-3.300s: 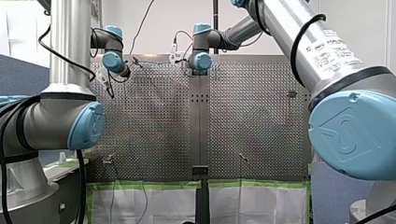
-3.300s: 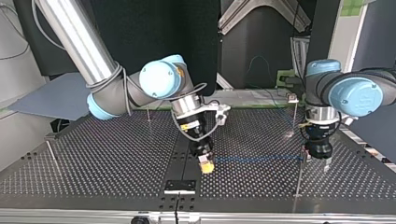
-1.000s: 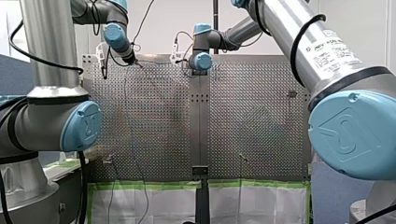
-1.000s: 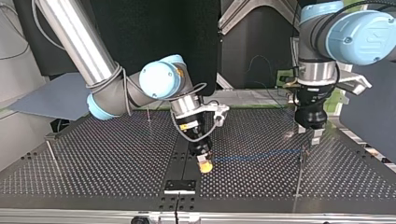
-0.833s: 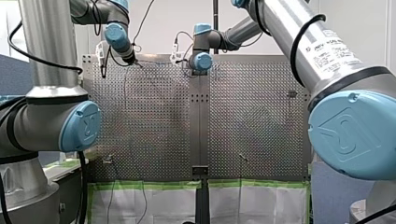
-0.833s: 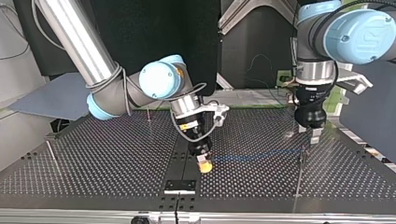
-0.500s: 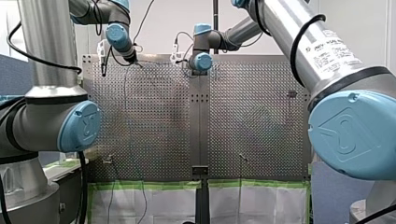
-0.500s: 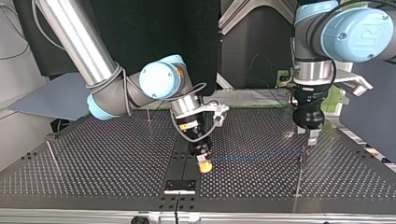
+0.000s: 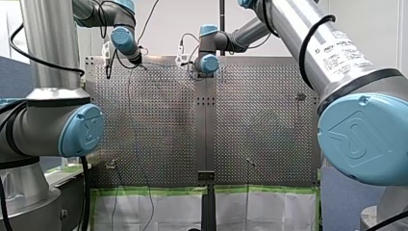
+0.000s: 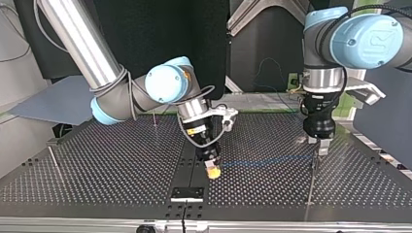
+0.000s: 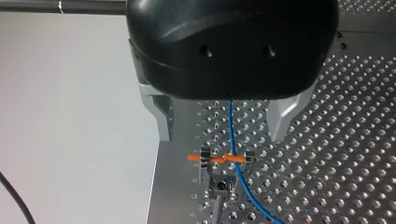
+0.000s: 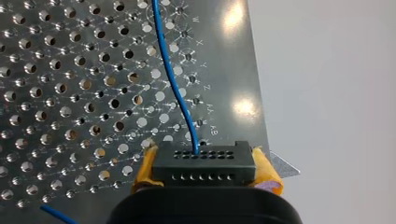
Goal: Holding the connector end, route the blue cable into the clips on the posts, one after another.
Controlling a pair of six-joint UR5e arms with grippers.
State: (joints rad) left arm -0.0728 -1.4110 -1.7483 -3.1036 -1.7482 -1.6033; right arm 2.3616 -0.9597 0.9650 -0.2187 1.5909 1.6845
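My right end effector (image 12: 203, 169) is clamped on the connector (image 12: 203, 163), with a yellow pad pressed to each side of it. In the top view it sits low over the desk (image 10: 107, 165), near the middle of the near edge. The cable (image 12: 175, 88) leaves the connector's face and runs out over the perforated plate. In the top view it stretches about level toward the view's right and reaches a post (image 10: 311, 182).

My left end effector (image 11: 223, 122) hangs just above that post's clip (image 11: 223, 158), fingers spread wide and gripping nothing. The cable passes between them and crosses the clip's orange part. I judge the cable to be lying in or on this clip, but I cannot tell whether it is properly seated.

By my reading, two clips at most are taken. The far post (image 10: 154, 119) and the side post (image 10: 52, 158), both at the top view's left, show no cable that I can make out. Part of the routing is left, and the connector end has to travel that way.
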